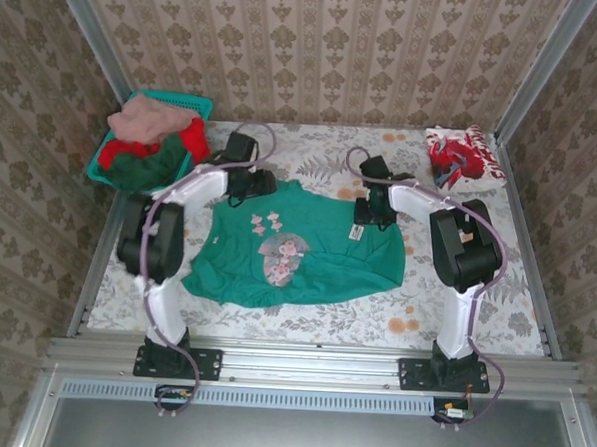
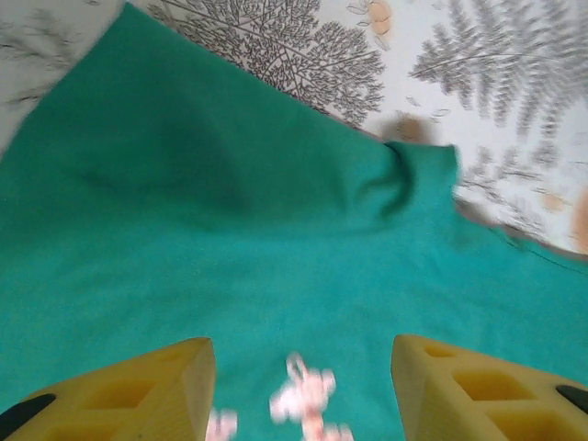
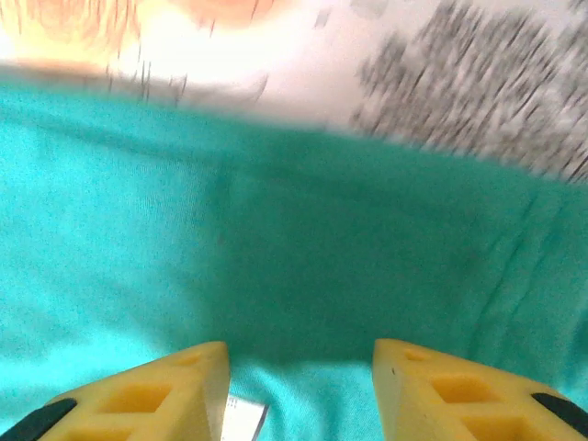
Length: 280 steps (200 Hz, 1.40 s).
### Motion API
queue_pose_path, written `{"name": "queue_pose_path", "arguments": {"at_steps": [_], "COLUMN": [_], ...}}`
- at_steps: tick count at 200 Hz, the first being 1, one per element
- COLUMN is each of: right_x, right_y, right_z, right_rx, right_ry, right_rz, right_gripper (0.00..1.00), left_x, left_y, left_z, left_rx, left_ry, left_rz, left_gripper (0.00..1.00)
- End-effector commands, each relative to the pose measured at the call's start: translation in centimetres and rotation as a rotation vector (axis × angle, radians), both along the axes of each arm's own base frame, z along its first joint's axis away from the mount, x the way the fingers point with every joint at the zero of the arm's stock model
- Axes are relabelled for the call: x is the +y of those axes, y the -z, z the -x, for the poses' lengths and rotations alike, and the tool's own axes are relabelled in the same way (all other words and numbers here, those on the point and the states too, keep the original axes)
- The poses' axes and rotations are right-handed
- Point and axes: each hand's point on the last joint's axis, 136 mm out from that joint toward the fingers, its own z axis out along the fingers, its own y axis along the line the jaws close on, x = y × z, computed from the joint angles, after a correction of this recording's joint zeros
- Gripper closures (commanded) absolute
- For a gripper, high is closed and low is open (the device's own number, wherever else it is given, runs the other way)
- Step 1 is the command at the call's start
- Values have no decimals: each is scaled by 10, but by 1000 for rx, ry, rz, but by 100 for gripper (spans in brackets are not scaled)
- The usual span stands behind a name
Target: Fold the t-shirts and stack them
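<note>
A teal-green t-shirt (image 1: 307, 249) with a pale pink chest print (image 1: 282, 253) lies spread on the table between the arms. My left gripper (image 1: 250, 186) hovers over its far left corner, jaws open with nothing between them (image 2: 303, 377); the green cloth (image 2: 230, 230) lies below. My right gripper (image 1: 364, 219) is over the shirt's far right part, also open (image 3: 300, 381), above the cloth (image 3: 303, 266) and a small white label (image 3: 243, 418). A red-and-white patterned t-shirt (image 1: 462, 157) lies at the far right. Salmon-pink (image 1: 149, 121), red and dark green shirts fill the basket.
A teal mesh basket (image 1: 189, 106) stands at the far left corner. The floral tablecloth (image 1: 474, 323) shows around the green shirt. Metal frame posts and patterned walls close in the table on three sides.
</note>
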Motion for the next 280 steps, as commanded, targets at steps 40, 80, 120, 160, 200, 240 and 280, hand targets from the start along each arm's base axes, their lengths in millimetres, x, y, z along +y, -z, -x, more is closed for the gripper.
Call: {"name": "queue_pose_path", "arguments": {"at_steps": [40,80,120,160,200,240,280], "right_x": [-13,-23,-8,13,84,130,145], "right_y": [17,9,-50,-122,-112,-71,-32], "right_z": [-34,-87,-162,-131,-38,35,36], "right_rx": [125,78,-133,-150,-175,-120,-85], "right_ry": [50,52,-34,-93,-225,-352,-352], "right_rz": [15,-25,-104,-58,-110,-92,-54], "right_gripper": [54,54,53,48,46,47,52], "left_x": [-19,-2,29,47,32,12,12], "left_y": [55,63,26,-59,-101,-65,2], "left_z": [-70,-113,-150,-145,-86,-24,-22], "left_rx": [107,97,23,-105,-177,-150,-10], "left_ry": [75,32,-52,-71,-6,81,47], "left_rz": [8,21,42,51,41,18,39], "left_gripper": [47,47,46,17,9,7,10]}}
